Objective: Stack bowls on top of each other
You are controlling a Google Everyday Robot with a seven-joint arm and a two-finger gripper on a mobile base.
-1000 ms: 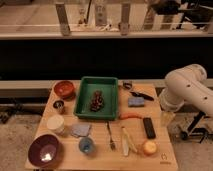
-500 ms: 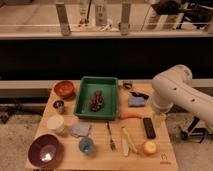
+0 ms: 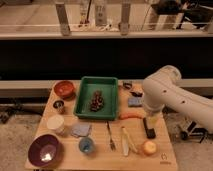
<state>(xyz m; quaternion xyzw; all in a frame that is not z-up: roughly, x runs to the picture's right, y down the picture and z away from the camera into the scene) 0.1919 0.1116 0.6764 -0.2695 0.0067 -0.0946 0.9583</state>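
The large dark purple bowl (image 3: 44, 150) sits at the table's front left corner. The smaller red-orange bowl (image 3: 64, 89) sits at the back left, apart from it. Both are upright and hold nothing. My white arm (image 3: 165, 92) reaches in from the right and bends down over the right side of the table. My gripper (image 3: 151, 120) hangs high above the table near a black bar-shaped object (image 3: 149, 131), far from both bowls.
A green tray (image 3: 84, 102) holding a dark clump stands at centre back. A small metal cup (image 3: 59, 106), white cup (image 3: 56, 123), blue cup (image 3: 86, 145), grey cloth (image 3: 80, 130), fork (image 3: 110, 136), carrot (image 3: 131, 115), blue sponge (image 3: 135, 102) and an orange fruit (image 3: 149, 147) lie around.
My arm has swung left from the table's right edge to over its right side, and the gripper has stayed at the same height. The bowls have not moved.
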